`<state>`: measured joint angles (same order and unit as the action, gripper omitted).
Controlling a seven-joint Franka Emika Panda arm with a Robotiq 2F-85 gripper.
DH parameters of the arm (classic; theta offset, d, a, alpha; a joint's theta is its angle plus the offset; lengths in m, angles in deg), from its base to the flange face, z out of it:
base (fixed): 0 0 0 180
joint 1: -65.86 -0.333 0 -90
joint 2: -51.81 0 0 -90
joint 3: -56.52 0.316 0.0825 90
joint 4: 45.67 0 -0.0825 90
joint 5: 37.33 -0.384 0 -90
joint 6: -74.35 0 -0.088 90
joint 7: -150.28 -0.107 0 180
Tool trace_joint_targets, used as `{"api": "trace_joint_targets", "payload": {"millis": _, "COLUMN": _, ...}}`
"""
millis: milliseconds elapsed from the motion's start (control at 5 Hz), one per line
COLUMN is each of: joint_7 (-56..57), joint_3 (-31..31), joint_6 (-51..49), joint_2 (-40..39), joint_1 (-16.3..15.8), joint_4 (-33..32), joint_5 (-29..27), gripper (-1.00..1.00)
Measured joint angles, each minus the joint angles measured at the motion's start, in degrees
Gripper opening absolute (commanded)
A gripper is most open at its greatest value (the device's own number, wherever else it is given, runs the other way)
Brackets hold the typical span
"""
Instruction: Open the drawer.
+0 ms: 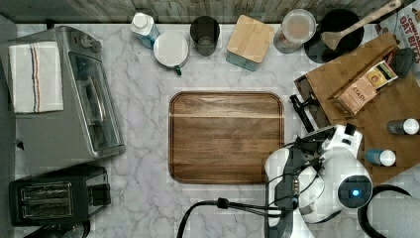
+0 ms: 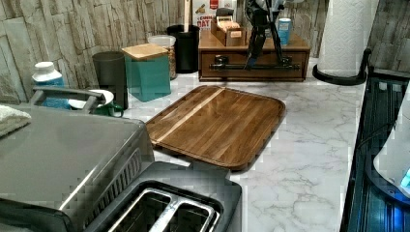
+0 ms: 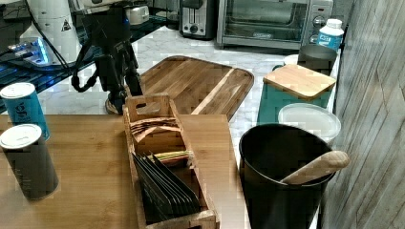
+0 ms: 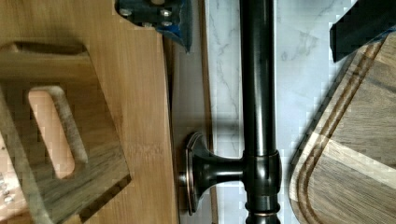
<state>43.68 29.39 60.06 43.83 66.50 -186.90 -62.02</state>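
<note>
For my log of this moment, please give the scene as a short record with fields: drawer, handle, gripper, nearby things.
drawer: the drawer sits in the wooden box, front about flush with it in the left view
handle: black bar handle on posts, across the drawer front
gripper: the gripper straddles the bar, one finger on each side, open
nearby: wooden tray on the marble counter, beside the box

Marble counter point(image 1: 143, 119): tray point(image 1: 226, 136), toaster oven point(image 1: 74, 94), toaster point(image 1: 54, 198).
</note>
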Motion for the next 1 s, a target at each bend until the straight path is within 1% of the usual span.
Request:
{"api": "trace_joint_targets", "payload": {"millis": 200, "joint_7": -2.6, "joint_3": -1.3, "joint_6": -0.7, "joint_2": 0.8, "joint_1": -1.8, "joint_4": -3.0, "joint_5": 1.5, "gripper": 1.00}}
{"api": "trace_joint_targets", "payload": {"millis": 400, "joint_7": -3.5, "joint_3": -1.6, "joint_6": 0.2, "joint_2": 0.7, "joint_1": -2.5, "joint_4": -4.3, "joint_5": 1.6, "gripper": 1.00}}
{"api": "trace_joint_targets", "payload": {"millis": 600, "joint_7": -3.5, "joint_3": -1.8, "joint_6": -1.5, "joint_2": 0.7, "joint_1": -2.6, "joint_4": -4.0, "joint_5": 7.2, "gripper": 1.00}}
{"api": "trace_joint_targets", "payload": {"millis": 800, "joint_7": -3.5, "joint_3": -3.5, "joint_6": -6.0, "joint_2": 1.9, "joint_1": -3.7, "joint_4": -3.9, "joint_5": 13.4, "gripper": 1.00}}
{"api": "trace_joint_targets", "payload": {"millis": 1000, "joint_7": -6.2, "joint_3": -6.2, "joint_6": -12.3, "joint_2": 4.5, "joint_1": -6.5, "joint_4": -3.9, "joint_5": 20.8, "gripper": 1.00}}
